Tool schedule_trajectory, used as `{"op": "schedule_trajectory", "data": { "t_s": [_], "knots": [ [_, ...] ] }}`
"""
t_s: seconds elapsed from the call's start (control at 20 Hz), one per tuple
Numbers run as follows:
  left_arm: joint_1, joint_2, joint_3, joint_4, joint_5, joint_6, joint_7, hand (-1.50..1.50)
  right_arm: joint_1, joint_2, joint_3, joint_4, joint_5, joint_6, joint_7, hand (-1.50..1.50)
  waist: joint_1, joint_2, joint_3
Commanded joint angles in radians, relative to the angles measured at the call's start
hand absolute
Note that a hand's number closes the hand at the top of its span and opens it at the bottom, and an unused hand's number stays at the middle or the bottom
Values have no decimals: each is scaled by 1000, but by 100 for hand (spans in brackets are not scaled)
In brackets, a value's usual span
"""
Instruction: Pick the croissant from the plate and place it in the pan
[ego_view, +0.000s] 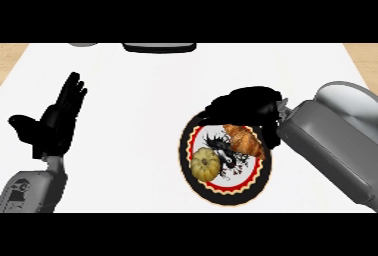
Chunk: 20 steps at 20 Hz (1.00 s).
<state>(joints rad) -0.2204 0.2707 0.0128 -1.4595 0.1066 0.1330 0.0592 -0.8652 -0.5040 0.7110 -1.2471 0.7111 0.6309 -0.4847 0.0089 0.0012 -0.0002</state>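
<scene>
Two black hands show. The right hand (244, 106) hangs curled over the far rim of the round black-rimmed patterned plate (221, 195), just above the golden-brown croissant (246, 140), which lies there beside a yellow pumpkin-like gourd (206, 164). The left hand (55, 120) rests open at the white surface's (133, 100) left.

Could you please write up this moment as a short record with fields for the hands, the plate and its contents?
left hand: open, fingers up, resting at the view's left
right hand: over the plate's far edge, just above the croissant; finger state unclear
croissant: on the plate, right side
plate: round, black rim, red and white pattern
other food: yellowish round item, plate's left side
pan: round, silver, at the view's right, partly behind the right arm
</scene>
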Motion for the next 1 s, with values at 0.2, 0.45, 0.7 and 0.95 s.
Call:
{"op": "schedule_trajectory", "data": {
  "t_s": [0.2, 0.45, 0.7, 0.95],
  "knots": [
    [28, -26, -16, -40, -35, 9, 16, 0, -20, 0, 41, 9, 166, 7, -51, -150, 3, -2, 0],
    [-16, -7, 23, -36, -10, -20, 56, 0, 69, 86, 88, 40, 281, -77, 17, -150, -2, -1, 0],
    [-68, -23, 36, 18, -27, -19, 47, 0, 65, 106, 48, 68, 332, -23, -18, -150, -6, 0, 0],
    [-29, -30, 40, -13, -44, -22, 42, 0, 107, 107, 36, 45, 409, -33, -30, -150, -6, -1, 0]
  ]
}}
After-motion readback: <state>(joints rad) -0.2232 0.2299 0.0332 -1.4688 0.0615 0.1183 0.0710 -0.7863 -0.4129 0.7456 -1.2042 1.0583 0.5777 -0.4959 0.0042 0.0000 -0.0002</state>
